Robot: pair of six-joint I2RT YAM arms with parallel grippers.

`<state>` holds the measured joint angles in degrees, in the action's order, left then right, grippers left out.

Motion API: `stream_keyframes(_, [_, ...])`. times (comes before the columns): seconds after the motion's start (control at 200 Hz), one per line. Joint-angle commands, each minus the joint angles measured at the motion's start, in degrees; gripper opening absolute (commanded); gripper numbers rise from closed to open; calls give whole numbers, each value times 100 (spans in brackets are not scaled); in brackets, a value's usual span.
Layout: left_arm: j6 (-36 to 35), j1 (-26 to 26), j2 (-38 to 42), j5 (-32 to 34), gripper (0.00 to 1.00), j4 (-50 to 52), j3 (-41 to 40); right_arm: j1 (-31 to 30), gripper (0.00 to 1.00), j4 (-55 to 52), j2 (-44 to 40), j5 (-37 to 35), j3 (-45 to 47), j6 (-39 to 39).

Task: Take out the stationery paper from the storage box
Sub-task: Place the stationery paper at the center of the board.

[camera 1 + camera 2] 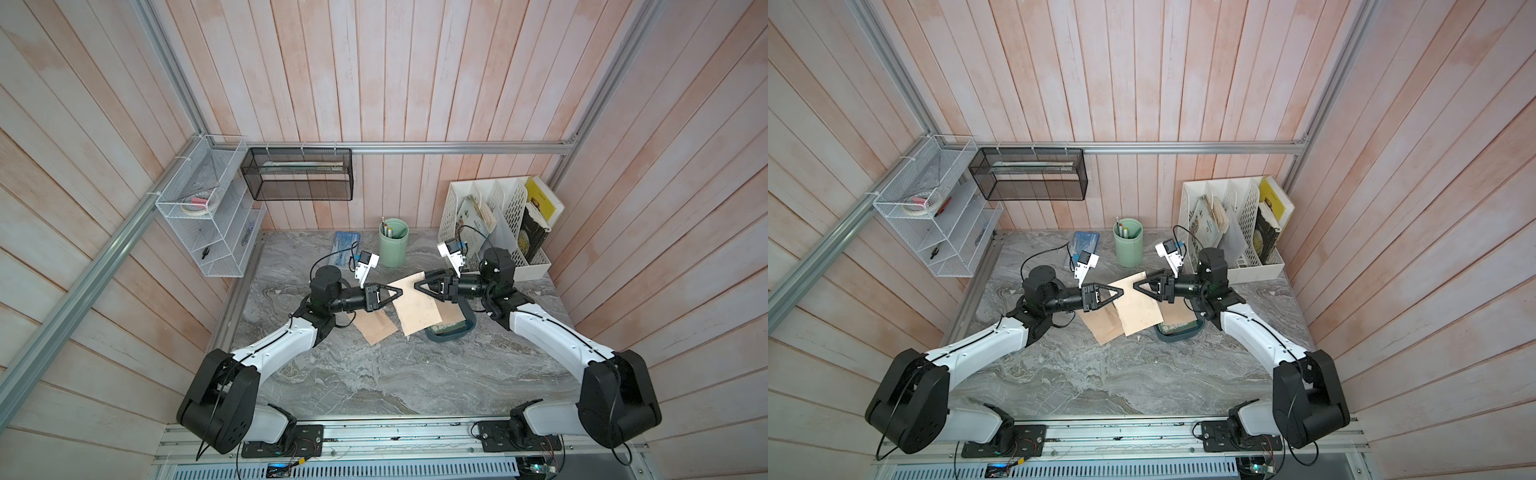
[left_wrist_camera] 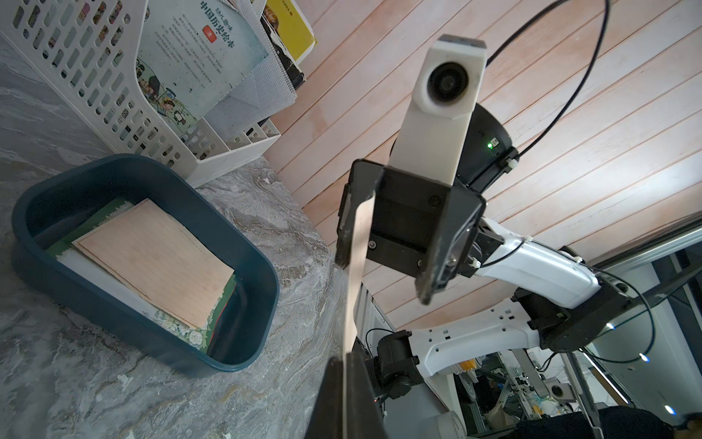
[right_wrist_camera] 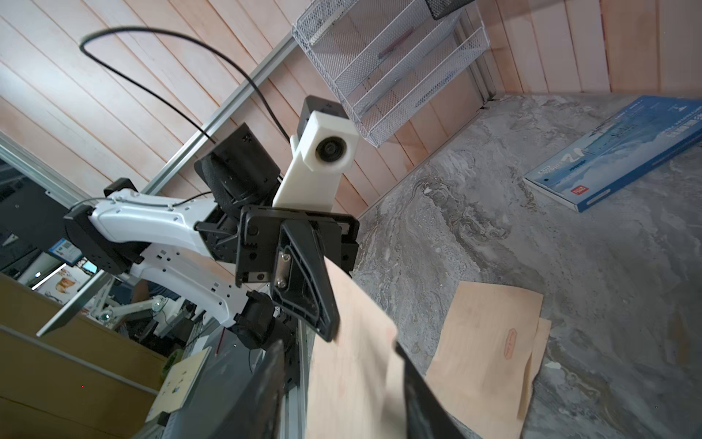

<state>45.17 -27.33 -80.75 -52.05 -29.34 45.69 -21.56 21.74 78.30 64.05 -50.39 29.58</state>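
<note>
Left tool (image 1: 400, 292) pinches tan sheet (image 1: 415, 309); right tool (image 1: 417, 286) spread around it, storage box (image 1: 444, 338) near: we judge handover.

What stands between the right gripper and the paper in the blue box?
Only the tan sheet the left gripper holds: it hangs between the right gripper's open jaws, beside the storage box.
</note>
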Motion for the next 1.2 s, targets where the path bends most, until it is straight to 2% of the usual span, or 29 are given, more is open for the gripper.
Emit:
stream_keyframes(0.0, [-249, -18, 134, -7, 0, 224, 247, -8, 27, -298, -198, 43, 8, -302])
stream_keyframes(0.045, [-304, -16, 146, 10, 0, 309, 270, -13, 22, -507, -234, -9, -21, -429])
stream_keyframes(0.145, [-367, -18, 180, 37, 0, 399, 282, -8, 1, -795, -287, -127, -97, -631])
stream_keyframes(0.215, [-391, -17, 202, 54, 0, 428, 265, -12, 0, -849, -315, -218, -127, -655])
stream_keyframes(0.225, [-394, -18, 212, 59, 0, 434, 258, -10, 3, -851, -316, -229, -133, -644])
stream_keyframes(0.27, [-415, -18, 209, 66, 0, 468, 256, -8, 28, -862, -316, -297, -161, -632])
stream_keyframes(0.305, [-429, -18, 209, 69, 0, 488, 256, -8, 33, -891, -311, -369, -178, -639])
stream_keyframes(0.325, [-436, -18, 209, 65, 0, 509, 256, -10, 29, -902, -298, -380, -196, -655])
stream_keyframes(0.37, [-468, -18, 216, 73, 0, 562, 243, -9, 0, -932, -277, -397, -241, -686])
stream_keyframes(0.465, [-577, -9, 272, 178, 0, 771, 217, -10, 0, -1094, -254, -539, -311, -765])
stream_keyframes(0.47, [-583, -5, 276, 187, 0, 789, 215, -8, 0, -1115, -254, -559, -317, -772])
stream_keyframes(0.505, [-653, 0, 311, 249, 0, 908, 195, -4, 28, -1248, -254, -700, -353, -827])
stream_keyframes(0.525, [-698, 12, 339, 284, 0, 987, 180, 0, 36, -1338, -254, -789, -380, -871])
stream_keyframes(0.555, [-767, 34, 385, 370, 0, 1128, 160, 2, 42, -1478, -261, -904, -411, -965])
stream_keyframes(0.645, [-916, 209, 629, 852, 0, 1664, 18, 36, 52, -1933, -309, -1312, -472, -1221])
stream_keyframes(0.72, [-843, 527, 877, 1189, 0, 1976, -219, 60, 55, -2371, -377, -1956, -495, -1480])
stream_keyframes(0.81, [-861, 938, 1146, 1855, 0, 2703, -414, 60, 59, -2949, -345, -3139, -556, -1681])
stream_keyframes(0.935, [-1139, 1131, 1209, 2797, 0, 3592, -451, 59, 60, -3581, 8, -4532, -724, -1837])
stream_keyframes(1.03, [-1223, 1151, 1012, 2867, 0, 3652, -511, 64, 60, -3830, 353, -5498, -864, -1853])
stream_keyframes(1.195, [-1050, 1151, 606, 2698, 0, 3263, -648, 55, 60, -4126, 1050, -6669, -1176, -1886])
